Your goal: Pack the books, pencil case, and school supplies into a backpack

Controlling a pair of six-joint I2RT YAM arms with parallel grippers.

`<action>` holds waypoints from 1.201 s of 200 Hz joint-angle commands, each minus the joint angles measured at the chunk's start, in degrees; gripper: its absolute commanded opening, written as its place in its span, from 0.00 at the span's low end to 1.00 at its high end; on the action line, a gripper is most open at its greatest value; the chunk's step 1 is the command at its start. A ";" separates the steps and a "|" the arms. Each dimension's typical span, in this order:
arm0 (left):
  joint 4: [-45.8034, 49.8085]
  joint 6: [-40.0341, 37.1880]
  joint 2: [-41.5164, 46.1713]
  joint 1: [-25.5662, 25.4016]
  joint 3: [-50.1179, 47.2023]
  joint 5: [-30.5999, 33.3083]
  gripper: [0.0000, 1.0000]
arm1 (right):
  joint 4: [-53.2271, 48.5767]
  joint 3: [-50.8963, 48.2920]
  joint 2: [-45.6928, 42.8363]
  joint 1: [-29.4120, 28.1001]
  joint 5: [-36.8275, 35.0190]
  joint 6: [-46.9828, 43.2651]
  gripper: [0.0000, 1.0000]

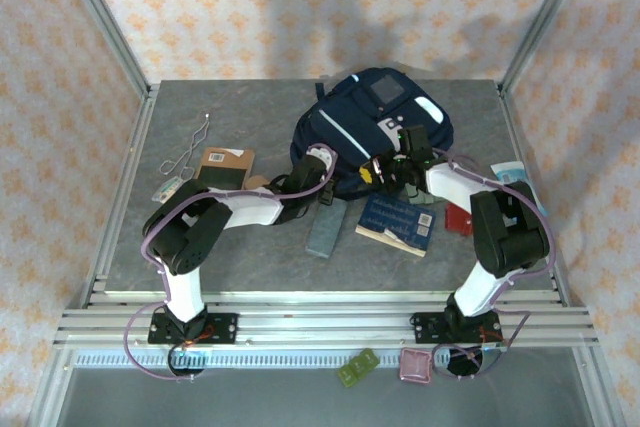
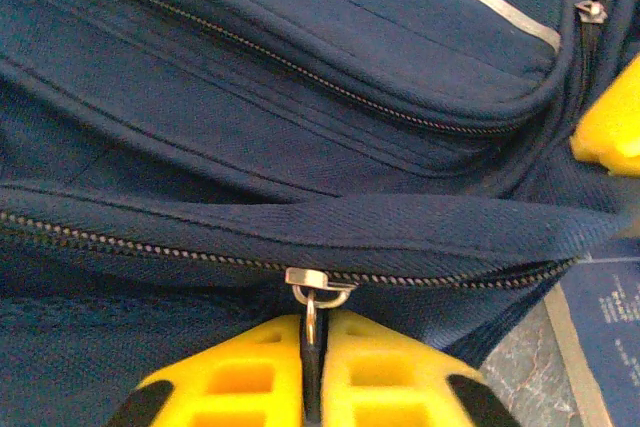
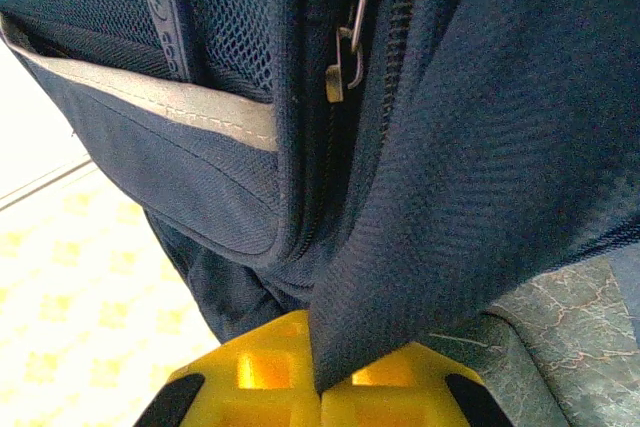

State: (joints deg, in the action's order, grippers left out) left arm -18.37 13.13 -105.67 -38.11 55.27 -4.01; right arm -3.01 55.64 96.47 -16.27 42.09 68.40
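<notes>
Left gripper (image 2: 314, 347) clamped shut on the zipper pull (image 2: 312, 315) of the main zip. Right gripper (image 3: 320, 377) closed on a fold of fabric at the bag's edge, bracing it. Backpack (image 1: 375, 117) lies far-centre on the table (image 1: 230, 257), both arms reaching to its near side; the zip looks closed along its visible run. Dark blue book (image 1: 395, 222) sits just in front of the bag, brown book (image 1: 225, 165) to the left, grey-blue case (image 1: 325, 230) between the arms, all outside it. Step in hand, by judgement: opening the main compartment. The next move calls for drawing the pull along the track while the right gripper keeps the cloth taut; slack fabric could jam it.
</notes>
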 commanded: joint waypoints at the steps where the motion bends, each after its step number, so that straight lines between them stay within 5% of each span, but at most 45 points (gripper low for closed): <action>1: -0.34 -0.61 -0.55 0.58 -0.41 0.95 0.00 | 4.85 2.28 -2.31 0.04 0.52 0.22 0.00; 130: 11.96 -1.99 8.39 6.91 -4.02 8.02 0.00 | 4.34 -5.02 -8.57 5.17 -4.21 -4.48 0.00; 240: 21.56 -2.57 24.68 -0.98 -4.13 3.23 0.00 | 0.68 1.15 -4.29 7.52 2.16 -16.16 0.00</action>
State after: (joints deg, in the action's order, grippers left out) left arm -2.70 10.81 -83.90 -36.67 51.90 -1.98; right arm -4.62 53.71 90.74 -11.16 47.35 55.96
